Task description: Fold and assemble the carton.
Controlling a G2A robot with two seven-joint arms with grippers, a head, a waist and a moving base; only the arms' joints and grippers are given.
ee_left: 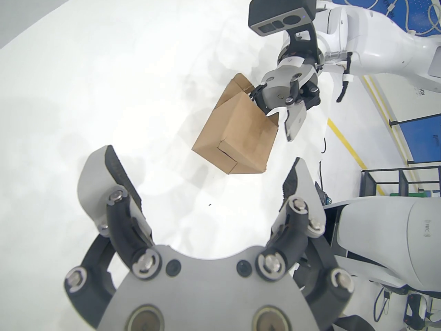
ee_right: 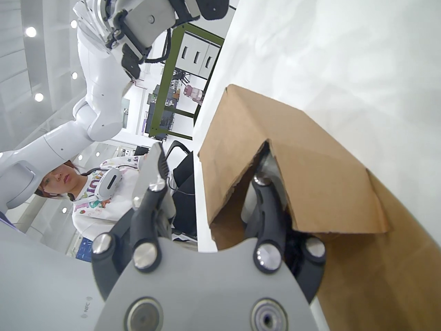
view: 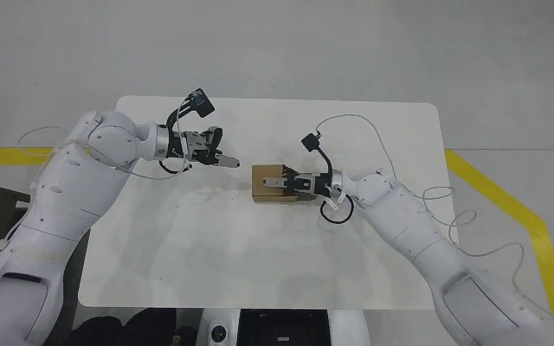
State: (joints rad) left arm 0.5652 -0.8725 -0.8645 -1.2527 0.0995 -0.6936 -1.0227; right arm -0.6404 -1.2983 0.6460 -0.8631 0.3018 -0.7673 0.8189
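Top view first: carton (view: pixel 279 182) lying on its side on the table (view: pixel 260 259), between the two grippers, touching the right gripper (view: pixel 275 182) and well apart from the left gripper (view: pixel 227 160).

Right wrist view next: right gripper (ee_right: pixel 210 173) spread wide, one finger (ee_right: pixel 270 173) pushed into the carton's (ee_right: pixel 241 122) open mouth behind a half-folded flap (ee_right: pixel 324 191), the other outside and clear of the cardboard. Straddling a wall, not pinching it. Judged as bracing from within, for holding the shape square and stopping any slide during flap work.

Left wrist view last: left gripper (ee_left: pixel 203 173) parked with fingers apart and nothing between them, carton (ee_left: pixel 237 136) out ahead of the fingertips, tucked end facing them. Probably held back to leave room, ready for pressing a flap home.

Assembly judged part done: end toward the left gripper closed, end around the right finger not yet shut.
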